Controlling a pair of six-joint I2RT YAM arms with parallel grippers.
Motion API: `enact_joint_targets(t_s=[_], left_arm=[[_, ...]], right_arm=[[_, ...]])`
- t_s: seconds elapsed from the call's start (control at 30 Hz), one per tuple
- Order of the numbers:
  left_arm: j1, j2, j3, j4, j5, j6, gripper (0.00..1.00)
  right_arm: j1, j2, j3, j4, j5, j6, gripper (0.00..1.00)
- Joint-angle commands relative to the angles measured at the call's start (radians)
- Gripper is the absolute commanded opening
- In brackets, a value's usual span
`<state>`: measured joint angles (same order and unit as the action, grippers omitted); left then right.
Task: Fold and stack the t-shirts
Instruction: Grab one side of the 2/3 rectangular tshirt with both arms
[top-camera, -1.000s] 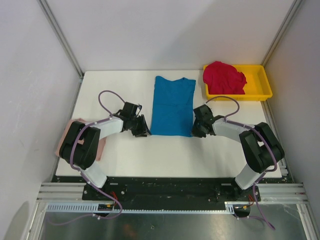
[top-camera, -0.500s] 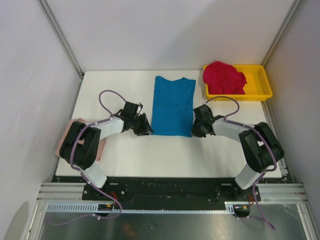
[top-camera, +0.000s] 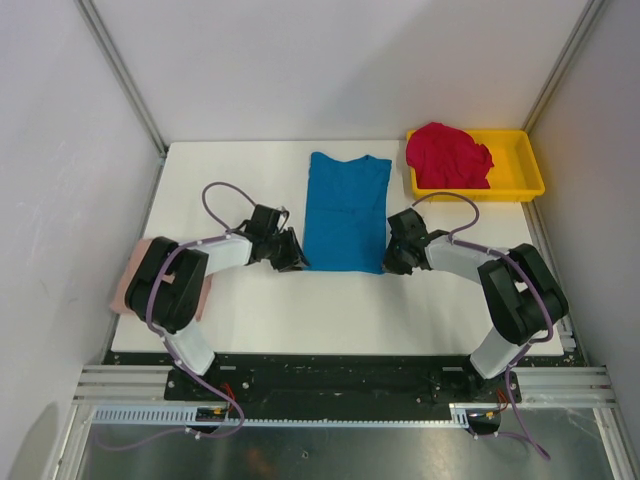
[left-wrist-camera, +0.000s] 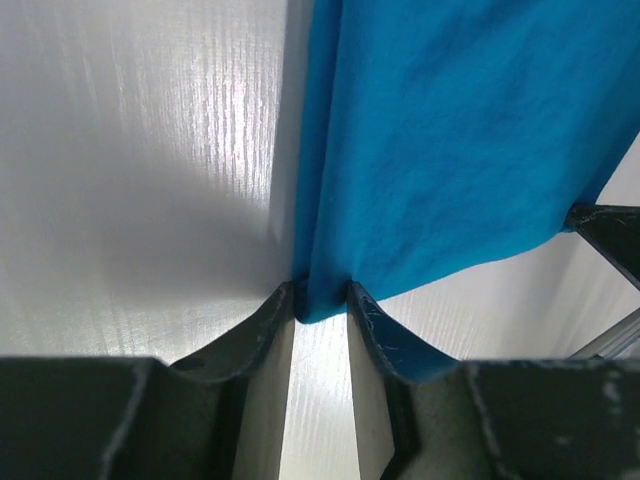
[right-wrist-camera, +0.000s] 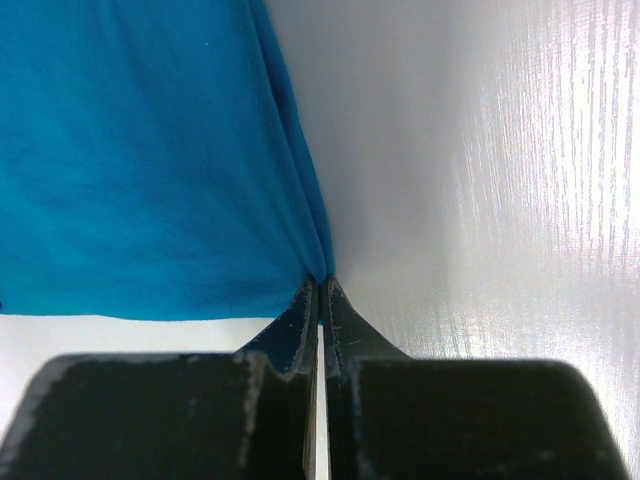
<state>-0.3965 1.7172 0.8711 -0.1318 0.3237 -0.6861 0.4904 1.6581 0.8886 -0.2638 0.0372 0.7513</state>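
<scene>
The blue t-shirt (top-camera: 345, 210) lies flat in a long folded strip at the table's middle. Its near left corner (left-wrist-camera: 322, 300) sits between the fingers of my left gripper (top-camera: 293, 262), whose jaws stand partly apart around the bunched cloth (left-wrist-camera: 460, 130). My right gripper (top-camera: 392, 262) is shut on the near right corner, its tips (right-wrist-camera: 322, 283) pinching the blue edge (right-wrist-camera: 140, 150). The red t-shirt (top-camera: 447, 155) is crumpled in the yellow tray. The pink t-shirt (top-camera: 128, 282) lies at the table's left edge, mostly hidden under my left arm.
The yellow tray (top-camera: 528, 165) stands at the back right corner. White walls and metal posts close in the table on three sides. Bare white table (top-camera: 230, 180) shows left of the blue shirt.
My left gripper has slid right until the blue shirt's near left corner is between its fingers. My right gripper has closed on the near right corner. The shirt has not moved.
</scene>
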Motion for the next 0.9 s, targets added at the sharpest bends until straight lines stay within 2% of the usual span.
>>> enact_joint_targets(t_s=[0.0,0.1,0.23,0.3,0.53,0.7,0.87], left_arm=[[-0.030,0.026,0.005,0.003,-0.043,-0.010,0.32],[-0.042,0.029,0.009,-0.005,-0.060,-0.017,0.26],[-0.056,0.008,0.010,-0.017,-0.076,-0.034,0.05],[-0.063,-0.034,-0.004,-0.032,-0.091,-0.039,0.01],[-0.129,-0.247,-0.159,-0.079,-0.119,-0.065,0.00],[-0.222,-0.414,-0.261,-0.112,-0.131,-0.105,0.00],[-0.322,-0.589,-0.335,-0.172,-0.150,-0.172,0.00]], right_arm=[[-0.003,0.029,0.003,-0.038,0.016,-0.012,0.00],[-0.006,0.028,0.003,-0.036,0.010,-0.014,0.00],[-0.011,0.010,0.003,-0.043,-0.012,-0.025,0.00],[-0.010,-0.015,0.003,-0.068,-0.016,-0.034,0.00],[0.054,-0.207,-0.139,-0.138,-0.049,-0.013,0.00],[0.163,-0.425,-0.238,-0.257,0.016,0.048,0.00],[0.273,-0.652,-0.269,-0.392,0.082,0.127,0.00]])
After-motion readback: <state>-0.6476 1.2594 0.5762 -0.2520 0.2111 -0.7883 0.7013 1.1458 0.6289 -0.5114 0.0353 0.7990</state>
